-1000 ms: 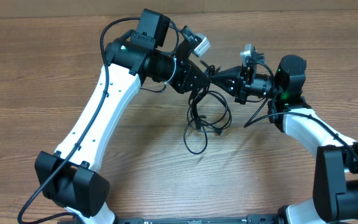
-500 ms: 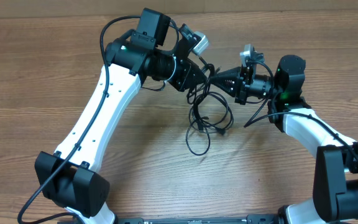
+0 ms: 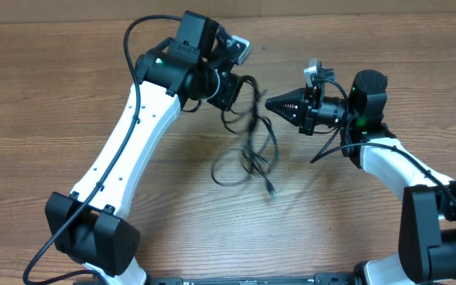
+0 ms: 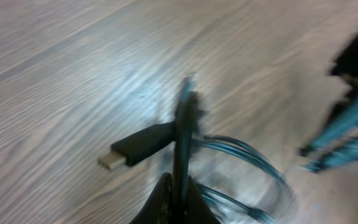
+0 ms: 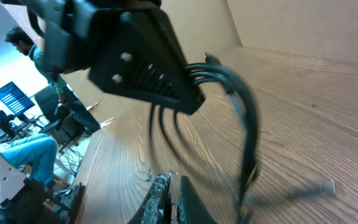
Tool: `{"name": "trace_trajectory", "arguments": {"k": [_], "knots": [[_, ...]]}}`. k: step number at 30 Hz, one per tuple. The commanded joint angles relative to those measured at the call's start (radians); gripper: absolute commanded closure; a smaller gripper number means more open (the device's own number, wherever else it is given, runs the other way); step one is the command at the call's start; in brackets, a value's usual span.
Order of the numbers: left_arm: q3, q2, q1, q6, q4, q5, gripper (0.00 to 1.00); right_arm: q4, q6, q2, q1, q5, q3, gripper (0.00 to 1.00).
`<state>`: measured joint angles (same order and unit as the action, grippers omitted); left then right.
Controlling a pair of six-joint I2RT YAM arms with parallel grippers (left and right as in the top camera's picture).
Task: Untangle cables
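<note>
The cables (image 3: 252, 142) are thin black cords. They hang in a blurred bundle from my left gripper (image 3: 244, 84) down to loose loops (image 3: 229, 170) in the air, with a plug end (image 3: 271, 190) dangling free. In the left wrist view my left gripper (image 4: 180, 198) is shut on one upright black cable (image 4: 183, 134). A USB plug (image 4: 115, 159) sticks out to its left. My right gripper (image 3: 270, 103) points left a little way from the bundle, shut with nothing in it. In the right wrist view its fingers (image 5: 160, 198) are together and the cables (image 5: 248, 127) hang ahead.
The wooden table (image 3: 355, 222) stretches around both arms. The arms' own thicker black cables (image 3: 141, 36) arc beside the left arm. The white left arm link (image 3: 129, 138) crosses the left half of the table. A room with people (image 5: 23, 43) shows beyond the table in the right wrist view.
My left gripper has swung back and to the left with the cables. The bundle has come away from my right gripper's tip, and the hanging loops swung left.
</note>
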<state>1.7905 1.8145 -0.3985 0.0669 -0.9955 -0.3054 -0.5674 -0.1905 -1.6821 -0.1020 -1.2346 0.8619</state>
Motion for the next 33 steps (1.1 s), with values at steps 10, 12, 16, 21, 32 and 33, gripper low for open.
{"name": "trace_trajectory", "arguments": {"k": [10, 12, 16, 21, 32, 33], "knots": [[0.017, 0.005, 0.007, 0.041, -0.006, -0.225, 0.96, -0.003, 0.005, 0.017, -0.009, -0.023, 0.009, 0.60], [0.017, 0.005, 0.006, 0.071, -0.022, -0.352, 0.96, -0.003, 0.019, 0.017, -0.009, -0.015, 0.009, 0.33], [0.017, 0.005, 0.005, 0.084, -0.065, -0.525, 0.96, -0.003, 0.042, 0.017, -0.009, 0.045, 0.009, 0.30], [0.017, 0.005, 0.005, 0.083, -0.073, -0.579, 0.96, -0.003, 0.043, 0.017, -0.009, 0.064, 0.009, 0.36], [0.017, 0.005, 0.006, 0.077, -0.037, -0.552, 0.96, 0.006, 0.043, 0.017, -0.009, 0.063, 0.009, 0.89], [0.017, 0.005, 0.007, 0.064, -0.028, -0.533, 0.96, 0.013, 0.043, 0.017, -0.009, 0.063, 0.009, 0.91]]}}
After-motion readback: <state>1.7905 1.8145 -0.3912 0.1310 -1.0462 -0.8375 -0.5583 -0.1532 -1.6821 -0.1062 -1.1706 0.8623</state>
